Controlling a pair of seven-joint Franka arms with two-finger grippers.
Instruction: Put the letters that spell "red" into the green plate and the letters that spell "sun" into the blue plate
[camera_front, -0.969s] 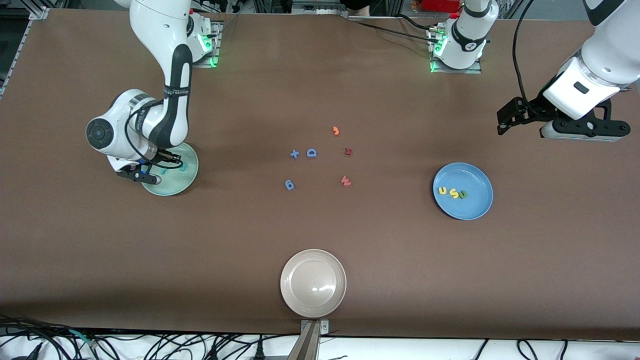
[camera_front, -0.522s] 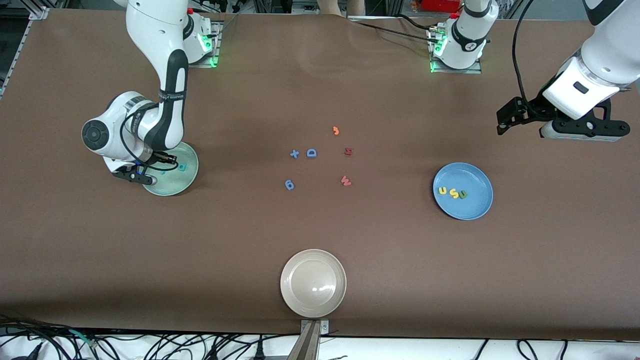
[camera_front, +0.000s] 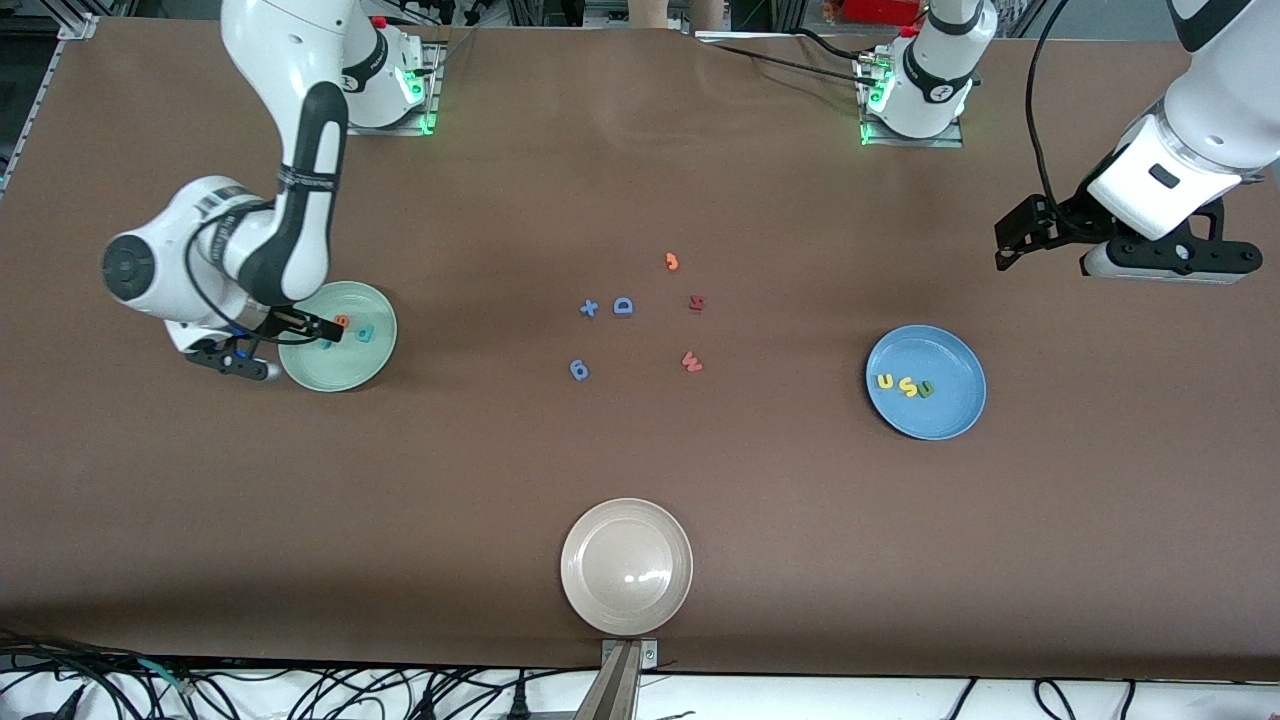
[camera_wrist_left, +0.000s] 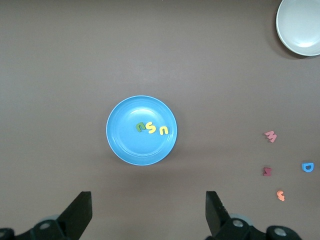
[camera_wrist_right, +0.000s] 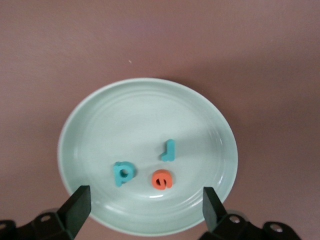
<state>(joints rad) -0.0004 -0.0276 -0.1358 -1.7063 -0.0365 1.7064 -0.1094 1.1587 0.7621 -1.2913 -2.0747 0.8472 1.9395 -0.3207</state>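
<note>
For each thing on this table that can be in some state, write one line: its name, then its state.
green plate: upright, holds the teal "r", orange "e" and teal "d", lying flat.
blue plate: holds the yellow "u", yellow "s" and dark green "n", flat.
beige-white plate: empty.
right gripper: open, over the green plate's edge, holding nothing.
left gripper: open, waiting, empty.

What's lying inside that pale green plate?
In the green plate lie three foam letters: teal "r", teal "d" and orange "e". The right wrist view shows its whole inside, uncovered.
</note>
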